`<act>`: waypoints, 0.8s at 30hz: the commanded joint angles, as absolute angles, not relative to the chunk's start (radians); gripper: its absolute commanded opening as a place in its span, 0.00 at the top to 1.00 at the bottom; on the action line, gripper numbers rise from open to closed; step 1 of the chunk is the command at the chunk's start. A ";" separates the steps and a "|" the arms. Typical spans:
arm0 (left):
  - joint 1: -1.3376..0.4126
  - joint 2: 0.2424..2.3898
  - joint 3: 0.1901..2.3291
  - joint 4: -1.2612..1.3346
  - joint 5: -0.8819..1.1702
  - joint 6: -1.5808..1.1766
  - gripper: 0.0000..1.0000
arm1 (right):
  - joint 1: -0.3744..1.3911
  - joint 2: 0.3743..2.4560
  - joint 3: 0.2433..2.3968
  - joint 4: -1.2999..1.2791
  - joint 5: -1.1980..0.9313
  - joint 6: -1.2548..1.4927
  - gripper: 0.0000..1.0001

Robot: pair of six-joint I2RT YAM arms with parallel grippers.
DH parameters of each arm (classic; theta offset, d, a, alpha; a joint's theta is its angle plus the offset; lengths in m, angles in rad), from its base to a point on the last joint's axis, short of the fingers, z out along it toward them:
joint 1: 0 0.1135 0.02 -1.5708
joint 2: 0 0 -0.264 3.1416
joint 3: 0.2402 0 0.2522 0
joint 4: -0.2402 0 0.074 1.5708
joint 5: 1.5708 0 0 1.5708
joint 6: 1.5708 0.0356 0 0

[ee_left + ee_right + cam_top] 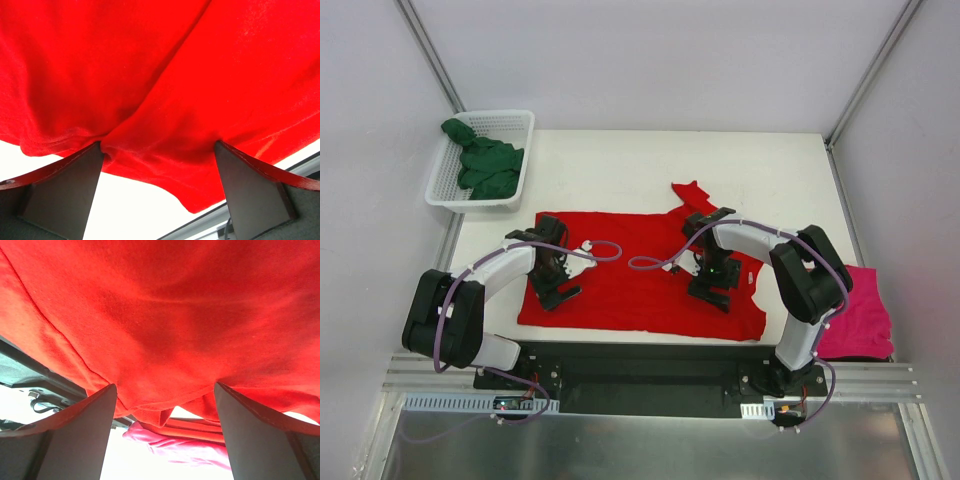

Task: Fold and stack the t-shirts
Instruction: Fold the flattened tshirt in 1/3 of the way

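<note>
The red t-shirt [640, 275] lies spread flat on the white table [620, 165], one sleeve sticking up at the back. My left gripper [557, 283] stands open on the shirt's left part, fingertips down on the cloth. My right gripper [714, 284] stands open on its right part. In the left wrist view the red t-shirt [165, 75] fills the space past the left gripper [159, 150], its hem sagging between the spread fingers. The right wrist view shows the red t-shirt [165, 315] across the right gripper [165, 390], and the pink t-shirt [190, 450] beyond. The green t-shirt [485, 165] lies bunched in the basket.
A white mesh basket [445, 190] sits at the table's back left corner. The pink t-shirt [860, 320] lies folded at the front right, beside the right arm's base. A black rail [640, 365] runs along the near edge between the arm bases.
</note>
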State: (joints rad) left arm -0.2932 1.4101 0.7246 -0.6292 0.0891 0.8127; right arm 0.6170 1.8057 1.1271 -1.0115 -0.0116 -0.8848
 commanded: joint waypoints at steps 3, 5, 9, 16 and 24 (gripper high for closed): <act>-0.304 1.410 0.640 -0.733 0.158 0.781 0.07 | 0.614 1.795 1.184 -1.068 -0.006 -0.920 0.18; -0.305 1.402 0.641 -0.755 0.163 0.788 0.07 | 0.611 1.802 1.190 -1.075 -0.006 -0.923 0.18; -0.305 1.407 0.661 -0.807 0.195 0.799 0.07 | 0.609 1.809 1.190 -1.085 -0.014 -0.928 0.18; -0.316 1.436 0.693 -0.854 0.236 0.790 0.07 | 0.609 1.818 1.155 -1.071 -0.034 -0.927 0.18; -0.327 1.440 0.693 -0.873 0.242 0.796 0.08 | 0.620 1.810 1.117 -1.080 -0.066 -0.914 0.18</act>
State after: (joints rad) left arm -0.3153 1.4010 0.7250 -0.7670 0.1219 0.8005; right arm 0.6128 1.8118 1.1324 -1.0336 -0.0334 -0.9092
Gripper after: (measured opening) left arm 0.926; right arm 0.823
